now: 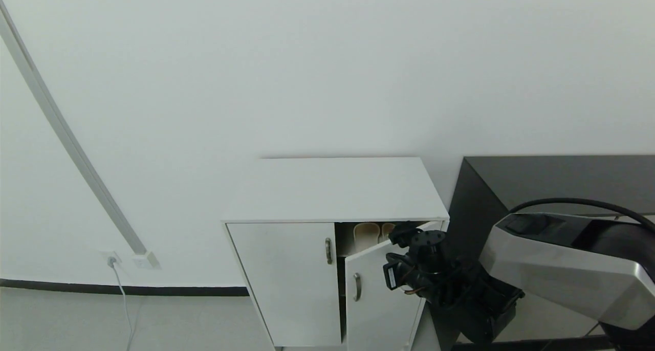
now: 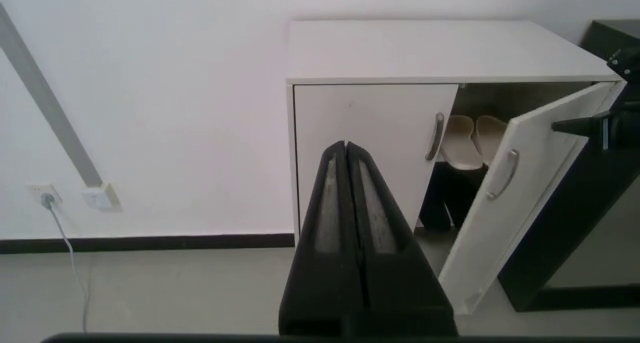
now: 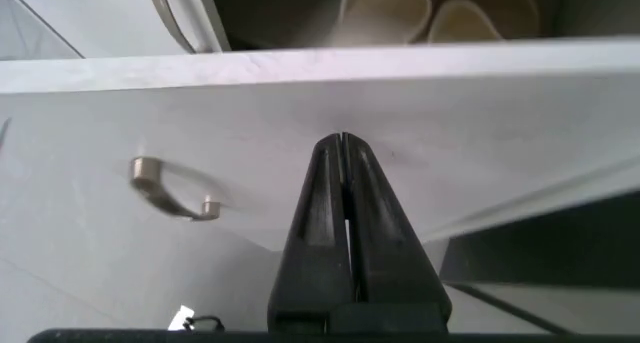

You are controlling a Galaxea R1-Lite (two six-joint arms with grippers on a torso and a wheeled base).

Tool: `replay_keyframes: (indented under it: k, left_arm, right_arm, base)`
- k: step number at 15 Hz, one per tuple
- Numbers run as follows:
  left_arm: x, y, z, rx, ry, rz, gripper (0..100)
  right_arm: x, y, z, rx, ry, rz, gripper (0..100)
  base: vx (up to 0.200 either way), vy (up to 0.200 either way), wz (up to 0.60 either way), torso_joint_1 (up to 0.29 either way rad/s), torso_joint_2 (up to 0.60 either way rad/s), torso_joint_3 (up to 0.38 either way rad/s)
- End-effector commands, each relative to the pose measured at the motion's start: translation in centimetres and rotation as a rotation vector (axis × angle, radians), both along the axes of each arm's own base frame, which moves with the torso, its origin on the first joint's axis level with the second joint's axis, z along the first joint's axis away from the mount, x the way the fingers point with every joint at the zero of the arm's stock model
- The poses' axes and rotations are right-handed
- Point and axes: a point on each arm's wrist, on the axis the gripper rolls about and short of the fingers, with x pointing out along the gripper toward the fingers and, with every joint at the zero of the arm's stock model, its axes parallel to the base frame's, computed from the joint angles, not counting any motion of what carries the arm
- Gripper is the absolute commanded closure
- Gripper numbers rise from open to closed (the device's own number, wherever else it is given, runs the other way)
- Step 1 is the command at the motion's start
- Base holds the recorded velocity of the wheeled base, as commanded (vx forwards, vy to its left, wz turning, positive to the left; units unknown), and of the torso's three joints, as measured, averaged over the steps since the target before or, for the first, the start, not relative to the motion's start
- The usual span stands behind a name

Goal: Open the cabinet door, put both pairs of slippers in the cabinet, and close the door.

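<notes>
The white cabinet (image 1: 332, 190) stands against the wall, its left door (image 1: 281, 279) shut and its right door (image 1: 376, 294) swung partly out. A pair of beige slippers (image 1: 372, 234) lies on the upper shelf inside, also seen in the left wrist view as beige slippers (image 2: 475, 141) and the right wrist view as beige slippers (image 3: 385, 8). My right gripper (image 1: 404, 233) is shut, its tips (image 3: 342, 141) at the outer face of the right door near its top edge, beside the metal handle (image 3: 170, 188). My left gripper (image 2: 345, 146) is shut on nothing, well back from the cabinet.
A black cabinet (image 1: 537, 179) stands close against the white cabinet's right side. On the wall to the left are a socket with a cable (image 1: 110, 261) and a slanted white conduit (image 1: 66, 136). Bare floor (image 2: 180, 293) lies before the cabinet.
</notes>
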Motion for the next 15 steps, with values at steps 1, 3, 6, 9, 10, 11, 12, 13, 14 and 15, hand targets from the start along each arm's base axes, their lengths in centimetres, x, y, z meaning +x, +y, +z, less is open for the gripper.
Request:
replay_keyframes:
  k: [1,3,6,9,10,11,12,13,14,15]
  left_arm:
    - [0.0,0.0,0.0,-0.001,0.001,0.0,100]
    - [0.0,0.0,0.0,-0.001,0.001,0.0,100]
    - [0.0,0.0,0.0,0.001,0.001,0.001,100]
    - [0.0,0.0,0.0,0.001,0.001,0.001,100]
    - [0.0,0.0,0.0,0.001,0.001,0.0,100]
    - [0.0,0.0,0.0,0.001,0.001,0.001,100]
    - [0.0,0.0,0.0,0.001,0.001,0.001,100]
    - [0.0,0.0,0.0,0.001,0.001,0.001,100]
    - [0.0,0.0,0.0,0.001,0.001,0.001,100]
    - [0.0,0.0,0.0,0.001,0.001,0.001,100]
  right_arm:
    - [0.7,0.6,0.8,0.02,-0.023,0.007,100]
    - [1.2,0.9,1.1,0.027,-0.023,0.021,100]
    - [1.9,1.1,1.5,0.036,-0.02,0.033,100]
    - [2.8,1.4,1.6,0.039,-0.017,0.033,100]
    - [3.0,1.6,1.6,0.04,-0.02,0.032,100]
    - [3.2,1.7,1.5,0.037,-0.014,0.032,100]
    - [3.5,1.9,1.6,0.037,-0.016,0.032,100]
    - [3.9,2.1,1.5,0.035,-0.012,0.03,100]
    - [4.0,2.2,1.4,0.035,-0.012,0.03,100]
    - [4.5,2.3,1.2,0.033,-0.009,0.027,100]
  base:
    - [0.0,0.0,0.0,0.0,0.0,0.0]
    - [0.0,0.0,0.0,0.0,0.0,0.0]
    - [0.0,0.0,0.0,0.0,0.0,0.0]
    - [0.0,0.0,0.0,0.0,0.0,0.0]
    - [0.0,0.0,0.0,0.0,0.0,0.0]
    - [0.0,0.0,0.0,0.0,0.0,0.0]
    - [0.0,0.0,0.0,0.0,0.0,0.0]
    - [0.0,0.0,0.0,0.0,0.0,0.0]
    - [0.0,0.0,0.0,0.0,0.0,0.0]
    - [0.0,0.0,0.0,0.0,0.0,0.0]
